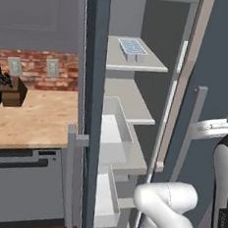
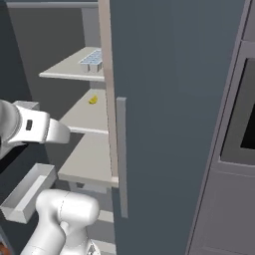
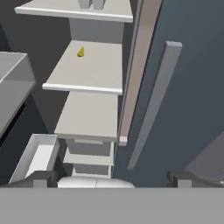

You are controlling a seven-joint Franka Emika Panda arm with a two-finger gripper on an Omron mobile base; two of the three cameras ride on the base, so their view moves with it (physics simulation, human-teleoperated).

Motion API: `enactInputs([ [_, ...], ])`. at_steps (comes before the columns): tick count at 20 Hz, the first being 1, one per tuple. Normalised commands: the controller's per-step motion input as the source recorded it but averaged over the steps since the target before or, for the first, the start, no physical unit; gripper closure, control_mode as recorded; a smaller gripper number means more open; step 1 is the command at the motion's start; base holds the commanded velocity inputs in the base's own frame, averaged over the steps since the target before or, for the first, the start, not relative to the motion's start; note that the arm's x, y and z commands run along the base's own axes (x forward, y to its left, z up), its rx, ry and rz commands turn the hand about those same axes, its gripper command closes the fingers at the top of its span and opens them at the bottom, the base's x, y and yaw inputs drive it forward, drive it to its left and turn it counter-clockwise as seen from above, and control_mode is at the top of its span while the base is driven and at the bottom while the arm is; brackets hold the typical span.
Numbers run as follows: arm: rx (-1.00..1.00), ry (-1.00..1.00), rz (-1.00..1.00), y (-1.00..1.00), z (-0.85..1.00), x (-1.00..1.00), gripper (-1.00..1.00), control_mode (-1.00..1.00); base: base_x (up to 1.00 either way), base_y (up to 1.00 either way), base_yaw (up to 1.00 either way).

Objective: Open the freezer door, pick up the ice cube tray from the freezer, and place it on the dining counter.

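Hand (image 3: 111, 178) low before open freezer (image 3: 94, 118), fingertips (image 3: 41, 178) spread wide, empty, touching nothing. Freezer door (image 1: 89, 108) swung open, white bins (image 1: 115, 131) on inner side. Small yellow item (image 3: 81, 52) on middle shelf (image 3: 87, 68). Ice cube tray (image 1: 132, 48) lay on top shelf (image 1: 136, 59), well above and beyond hand.

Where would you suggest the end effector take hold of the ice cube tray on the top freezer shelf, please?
Probably across the short width of the ice cube tray, coming in level from the open front of the freezer. The tray lies flat near the front of the top shelf, with the long sides running front to back, so the open end effector could straddle its near end.
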Motion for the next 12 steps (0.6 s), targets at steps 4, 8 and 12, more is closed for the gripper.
enactInputs([
  [4, 0.0, 0.0, 0.0, 0.0, 0.0, 0.0, -1.0, 1.0, 0.36, 0.0, 0.07],
  [8, 0.0, 0.0, 0.0, 0.0, 0.0, 0.0, -1.0, 1.0, 0.38, 0.0, 0.04],
  [12, 0.0, 0.0, 0.0, 0.0, 0.0, 0.0, -1.0, 1.0, 0.48, 0.0, 0.04],
])
